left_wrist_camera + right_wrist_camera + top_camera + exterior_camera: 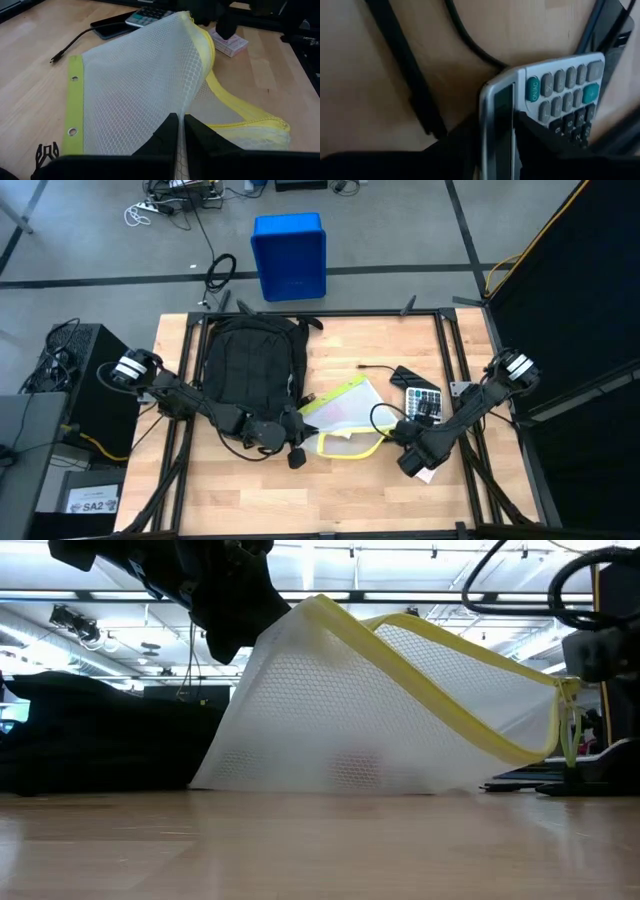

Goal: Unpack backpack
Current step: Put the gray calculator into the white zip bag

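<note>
1. The left tool [179, 137] is fully closed, pinching one white mesh pouch [140, 80] with yellow edging. It sits at the 6 o'clock end of the backpack.
2. The right tool [410, 442] is low at about 4 o'clock on the surface [250, 490]. Its wrist camera shows the silver end of the calculator [545, 95]. This tool is slightly open, and I cannot tell whether it holds anything.
3. One backpack [245, 365], black, lies flat at about 10 o'clock on the surface. Its 4 o'clock corner is just beside the pouch.
4. Other things, counted:
   - one calculator, at 3 o'clock from the pouch
   - one dark flat slab, perhaps a phone [410, 376], touching the calculator at its 11 o'clock side
   - one thin black cable [372, 366], at 9 o'clock from the slab
   - one small pink box [227, 42]
   - one blue bin [290, 255], on the floor past the surface's 12 o'clock edge
5. What single views add:
   - The low view alone shows the pouch lifted like a tent, its lower edge on the wood and the backpack a dark mass beside it.
   - The left wrist view alone shows two metal eyelets in the pouch's yellow strip. It also shows the pink box clearly, while the high view has the right arm covering most of it.
   - Only the high view shows the bin and both arms together.
</note>
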